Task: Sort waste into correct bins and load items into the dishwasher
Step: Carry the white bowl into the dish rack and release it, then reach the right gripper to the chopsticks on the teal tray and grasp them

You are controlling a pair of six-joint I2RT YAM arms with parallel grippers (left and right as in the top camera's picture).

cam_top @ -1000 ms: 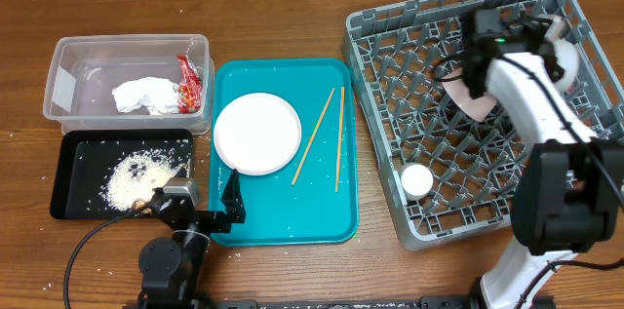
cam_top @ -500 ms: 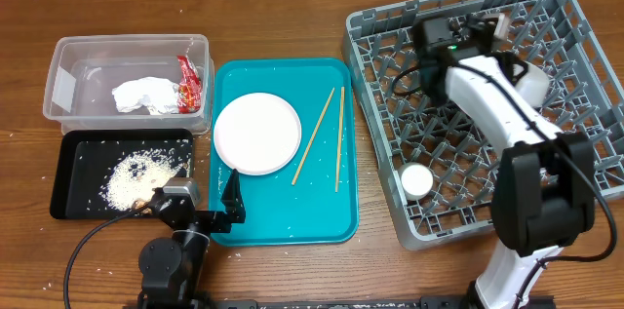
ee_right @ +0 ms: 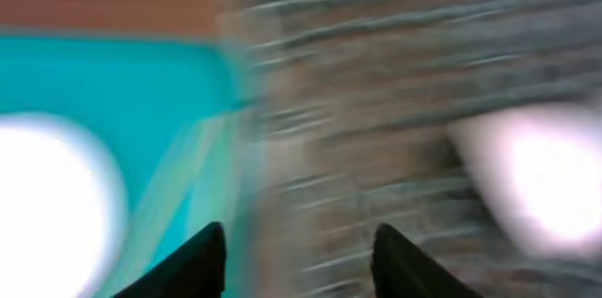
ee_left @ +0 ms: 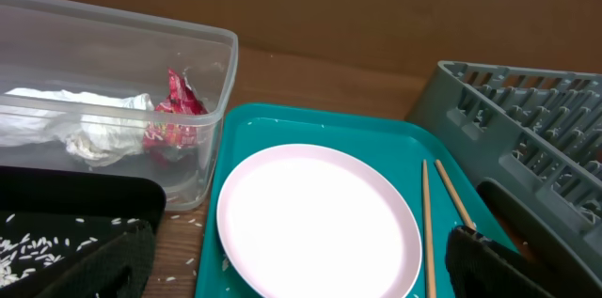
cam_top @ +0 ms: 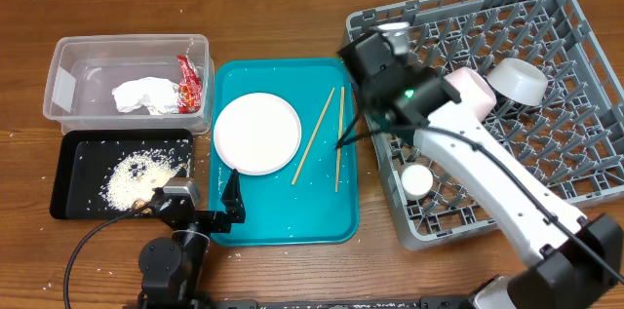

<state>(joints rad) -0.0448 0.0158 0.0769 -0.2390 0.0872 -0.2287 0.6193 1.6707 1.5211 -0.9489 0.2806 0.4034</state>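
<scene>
The pale plate and two chopsticks lie on the teal tray. My left gripper is open and empty at the tray's left edge; in the left wrist view the plate lies just ahead of it. My right gripper is open and empty above the left edge of the grey rack; its wrist view is blurred. The pink bowl, greyish-white bowl and white cup sit in the rack.
The clear tub at the back left holds the white napkin and red wrapper. The black tray in front of it holds rice crumbs. A few grains lie on the teal tray.
My right arm has swung left from the rack's far right to its left edge beside the teal tray, uncovering the two bowls in the rack. The left arm has not moved.
</scene>
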